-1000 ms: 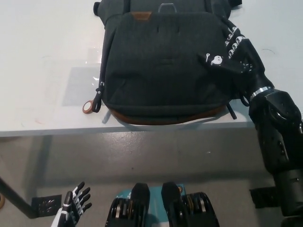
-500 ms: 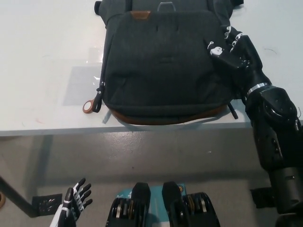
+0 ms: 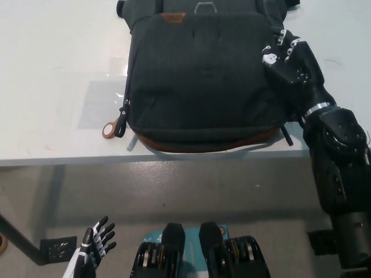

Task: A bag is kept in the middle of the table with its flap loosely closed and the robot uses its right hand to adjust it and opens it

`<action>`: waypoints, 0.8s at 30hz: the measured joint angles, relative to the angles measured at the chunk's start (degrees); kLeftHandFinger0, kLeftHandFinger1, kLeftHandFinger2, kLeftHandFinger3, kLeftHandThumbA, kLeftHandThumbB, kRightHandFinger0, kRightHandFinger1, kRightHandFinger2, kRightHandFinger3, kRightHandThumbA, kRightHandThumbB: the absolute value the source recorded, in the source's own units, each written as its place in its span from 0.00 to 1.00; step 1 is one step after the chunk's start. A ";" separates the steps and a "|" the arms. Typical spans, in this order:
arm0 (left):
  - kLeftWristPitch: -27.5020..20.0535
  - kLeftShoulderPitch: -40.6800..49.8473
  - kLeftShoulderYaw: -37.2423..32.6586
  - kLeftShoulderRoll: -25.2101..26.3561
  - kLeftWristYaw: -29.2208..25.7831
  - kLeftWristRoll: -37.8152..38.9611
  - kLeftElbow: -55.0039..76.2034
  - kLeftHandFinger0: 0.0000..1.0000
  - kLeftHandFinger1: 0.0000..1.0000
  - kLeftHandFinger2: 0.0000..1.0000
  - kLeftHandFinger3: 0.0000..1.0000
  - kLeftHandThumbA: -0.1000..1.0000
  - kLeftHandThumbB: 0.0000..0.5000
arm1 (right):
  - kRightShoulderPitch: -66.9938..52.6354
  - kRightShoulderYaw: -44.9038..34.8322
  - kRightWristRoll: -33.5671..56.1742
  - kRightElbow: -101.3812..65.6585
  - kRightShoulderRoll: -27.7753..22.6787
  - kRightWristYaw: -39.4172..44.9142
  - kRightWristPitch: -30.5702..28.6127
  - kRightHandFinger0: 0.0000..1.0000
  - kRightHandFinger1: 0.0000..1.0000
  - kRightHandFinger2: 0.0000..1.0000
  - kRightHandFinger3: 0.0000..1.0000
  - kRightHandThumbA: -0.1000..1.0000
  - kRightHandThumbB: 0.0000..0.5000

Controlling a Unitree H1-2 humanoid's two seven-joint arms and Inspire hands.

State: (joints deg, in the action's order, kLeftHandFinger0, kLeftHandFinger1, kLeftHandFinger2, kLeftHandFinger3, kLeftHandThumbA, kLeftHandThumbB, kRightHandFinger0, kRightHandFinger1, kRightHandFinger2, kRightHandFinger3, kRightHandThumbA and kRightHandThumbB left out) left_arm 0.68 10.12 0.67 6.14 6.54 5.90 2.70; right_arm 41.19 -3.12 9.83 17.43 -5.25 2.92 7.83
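Observation:
A dark grey bag [image 3: 200,81] with a brown leather base and a brown tab at the top of its flap lies flat on the white table [image 3: 52,87], its bottom end at the near edge. The flap covers the front. A metal clasp [image 3: 204,7] shows at the top. My black right hand [image 3: 288,61] rests against the bag's right side, fingers partly curled at the flap's edge, gripping it. My white left hand [image 3: 93,252] hangs below the table at the lower left, fingers spread.
A zip pull with a round brown ring [image 3: 110,130] lies on the table left of the bag. A grey rectangle patch [image 3: 101,104] marks the tabletop. The table's near edge runs across the middle; grey floor lies below.
My right hand has moved slightly at the bag's right edge. The bag has barely shifted.

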 measured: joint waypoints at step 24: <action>1.03 -1.30 -0.12 0.14 0.00 -0.63 -0.22 1.00 1.00 1.00 1.00 1.00 0.00 | -27.02 9.78 -16.59 -36.17 -1.37 0.25 -0.93 0.00 0.23 0.61 0.62 0.00 0.32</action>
State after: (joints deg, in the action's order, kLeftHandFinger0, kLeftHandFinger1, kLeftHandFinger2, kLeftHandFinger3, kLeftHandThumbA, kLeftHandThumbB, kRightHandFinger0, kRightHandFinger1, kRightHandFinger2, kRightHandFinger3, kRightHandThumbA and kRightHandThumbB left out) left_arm 1.72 8.82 0.55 6.28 6.54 5.27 2.49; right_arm 14.17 6.67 -6.75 -18.74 -6.62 3.17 6.90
